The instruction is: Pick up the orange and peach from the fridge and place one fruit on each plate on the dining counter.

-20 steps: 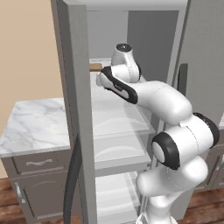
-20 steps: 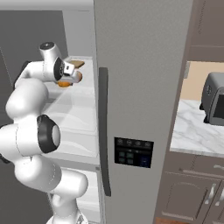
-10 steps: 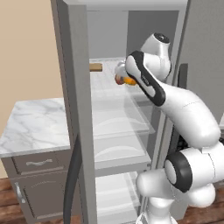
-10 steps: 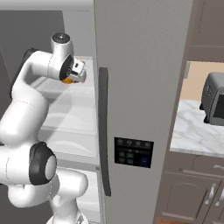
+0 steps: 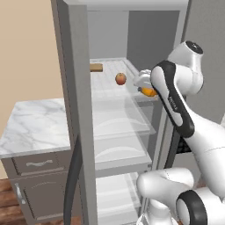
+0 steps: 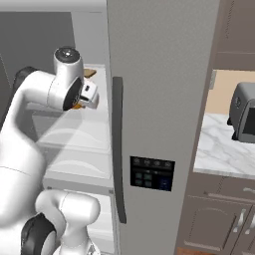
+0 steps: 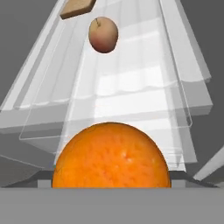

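The fridge (image 5: pixel 79 105) stands open. My gripper (image 5: pixel 146 86) is at the front right of its upper shelf (image 5: pixel 110 88), shut on the orange (image 5: pixel 150 92). The orange (image 7: pixel 111 155) bulges large at the bottom of the hand view and hides the fingertips. In the right base view the gripper (image 6: pixel 87 98) sits just left of the closed fridge door, with a sliver of the orange (image 6: pixel 77 106) beneath it. The peach (image 5: pixel 121 78) rests further back on the same shelf, apart from the gripper; the hand view has the peach (image 7: pixel 103 35) near its top. The plates and the dining counter are out of view.
A brown bread slice (image 5: pixel 96 67) lies at the back left of the shelf. A marble-topped drawer cabinet (image 5: pixel 35 127) stands left of the fridge. The closed door carries a long dark handle (image 6: pixel 117 149). A toaster (image 6: pixel 244 112) sits on the counter to the right.
The arm has swung from the back left of the shelf to its front right, carrying the orange with it. The peach stays on the shelf.
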Robot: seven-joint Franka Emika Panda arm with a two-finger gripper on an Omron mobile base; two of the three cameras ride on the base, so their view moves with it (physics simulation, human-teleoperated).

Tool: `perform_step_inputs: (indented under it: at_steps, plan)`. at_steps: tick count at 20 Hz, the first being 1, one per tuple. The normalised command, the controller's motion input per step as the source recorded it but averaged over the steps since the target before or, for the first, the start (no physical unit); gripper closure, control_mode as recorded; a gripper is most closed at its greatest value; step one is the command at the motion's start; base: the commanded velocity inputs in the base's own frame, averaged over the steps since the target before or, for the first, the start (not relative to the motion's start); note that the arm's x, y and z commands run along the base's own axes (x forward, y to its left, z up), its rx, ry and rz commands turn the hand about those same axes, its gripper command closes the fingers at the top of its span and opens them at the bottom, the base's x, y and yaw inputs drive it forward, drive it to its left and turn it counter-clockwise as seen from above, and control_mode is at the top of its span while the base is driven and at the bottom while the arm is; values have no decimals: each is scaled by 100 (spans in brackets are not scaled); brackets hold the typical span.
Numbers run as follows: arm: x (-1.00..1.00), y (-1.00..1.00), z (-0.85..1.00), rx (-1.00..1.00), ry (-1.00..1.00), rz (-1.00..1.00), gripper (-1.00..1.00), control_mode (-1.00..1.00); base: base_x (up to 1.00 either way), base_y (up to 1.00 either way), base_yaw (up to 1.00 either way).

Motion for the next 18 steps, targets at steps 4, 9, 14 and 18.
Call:
perform_step_inputs:
  at_steps: [4, 9, 14, 18]
  plan:
    - [-100, -21, -9, -4, -6, -3, 100, -100, 0, 0, 0]
    - [-100, -52, -17, -4, -4, -4, 100, -100, 0, 0, 0]
    - [-76, -25, -34, -15, 0, -14, 100, -100, 0, 0, 0]
    - [-49, 0, -42, -21, 0, -16, 100, -100, 0, 0, 0]
